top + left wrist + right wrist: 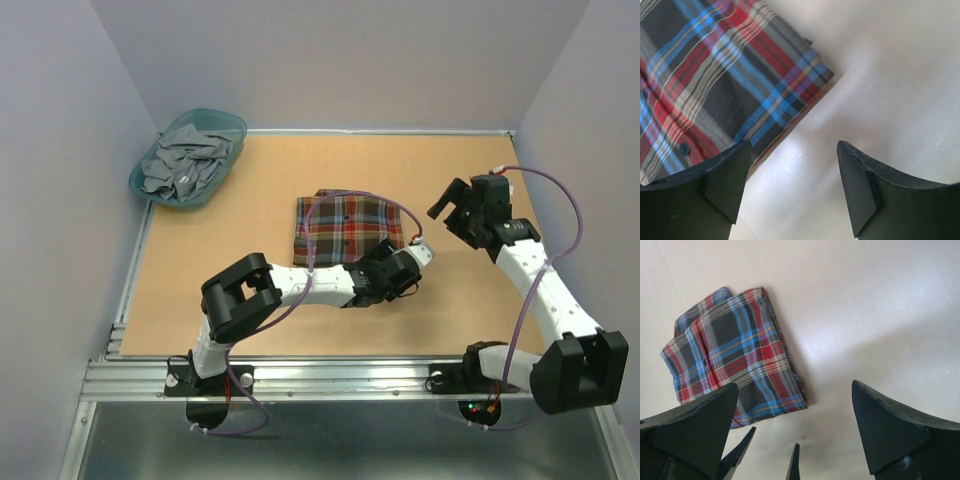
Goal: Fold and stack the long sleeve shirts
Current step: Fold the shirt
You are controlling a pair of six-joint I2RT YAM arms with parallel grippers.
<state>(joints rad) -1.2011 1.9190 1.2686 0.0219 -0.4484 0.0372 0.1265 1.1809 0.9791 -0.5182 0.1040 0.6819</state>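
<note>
Plaid flannel in red, navy, brown and yellow, the shirt [345, 228] lies folded into a neat rectangle near the middle of the top view. It is flat on the tan table [250, 300], well apart from the teal basket [213, 113] of grey clothes [185, 165] at upper left. My left gripper [793, 147] is at the shirt's lower right corner, spread wide and holding nothing, one finger [725, 180] at the cloth's edge, though I cannot tell whether it touches. My right gripper [795, 386] hangs to the right of the shirt, also wide apart and empty.
</note>
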